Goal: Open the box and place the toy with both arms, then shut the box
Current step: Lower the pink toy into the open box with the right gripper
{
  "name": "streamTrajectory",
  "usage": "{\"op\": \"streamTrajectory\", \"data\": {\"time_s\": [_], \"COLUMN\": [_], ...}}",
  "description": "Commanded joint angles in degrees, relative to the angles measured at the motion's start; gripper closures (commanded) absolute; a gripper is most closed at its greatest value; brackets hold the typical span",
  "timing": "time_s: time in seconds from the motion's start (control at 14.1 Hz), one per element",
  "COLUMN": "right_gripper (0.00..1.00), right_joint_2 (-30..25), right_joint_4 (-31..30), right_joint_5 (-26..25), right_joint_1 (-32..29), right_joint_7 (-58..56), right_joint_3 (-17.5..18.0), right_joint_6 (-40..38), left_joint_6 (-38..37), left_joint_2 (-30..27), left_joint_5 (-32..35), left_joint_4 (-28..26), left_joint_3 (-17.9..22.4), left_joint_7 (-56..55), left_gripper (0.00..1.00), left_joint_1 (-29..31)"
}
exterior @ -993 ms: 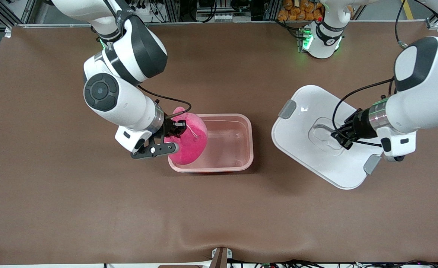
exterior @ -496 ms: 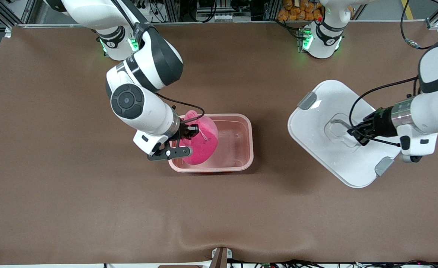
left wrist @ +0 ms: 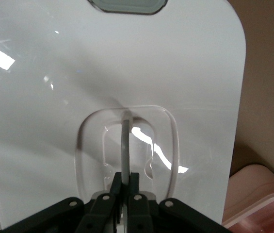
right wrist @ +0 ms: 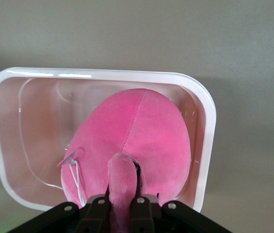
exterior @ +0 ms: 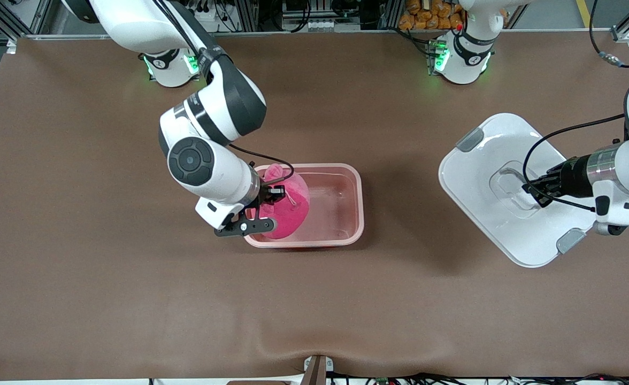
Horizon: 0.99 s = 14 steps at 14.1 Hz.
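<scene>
Pink toy [right wrist: 132, 141], ear pinched by right claw [right wrist: 122, 200], hangs in box [exterior: 341, 176]; left claw [left wrist: 124, 190] grips lid [left wrist: 127, 73] handle [left wrist: 125, 141].

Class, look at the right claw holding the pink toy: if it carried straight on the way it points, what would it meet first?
Probably the floor of the box. The right claw, shut on the toy, points down into the open tub, so the toy would likely touch bottom first; depth is unclear.

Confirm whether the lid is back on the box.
No: the left gripper holds the lid by its handle, apart from the open box.
</scene>
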Motion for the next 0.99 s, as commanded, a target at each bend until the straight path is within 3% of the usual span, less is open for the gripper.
{"op": "streamTrajectory", "data": {"time_s": [0.0, 0.35, 0.71, 0.92], "right_gripper": [1.0, 1.0, 1.0, 1.0], "right_joint_2": [2.02, 4.92, 6.24, 6.95], "right_joint_4": [1.56, 1.48, 0.16, 0.07], "right_joint_5": [0.84, 0.14, -5.21, -5.67], "right_joint_1": [-0.48, -0.92, 0.66, 2.06], "right_joint_7": [0.26, -2.54, -3.25, -7.03], "right_joint_3": [0.19, 0.11, 0.02, 0.11], "right_joint_6": [0.7, 0.88, 1.67, 3.78], "left_joint_6": [-0.28, -0.28, -0.28, -0.45], "left_joint_2": [-1.16, -1.16, -1.07, -1.16], "left_joint_5": [0.98, 0.81, 0.46, 0.45], "left_joint_4": [-1.06, -0.97, -2.11, -2.12], "left_joint_3": [-0.44, -0.44, -0.44, -0.44], "left_joint_7": [1.47, 1.73, 4.45, 6.56], "left_gripper": [1.0, 1.0, 1.0, 1.0], "left_joint_1": [0.37, 0.54, 3.0, 3.88]}}
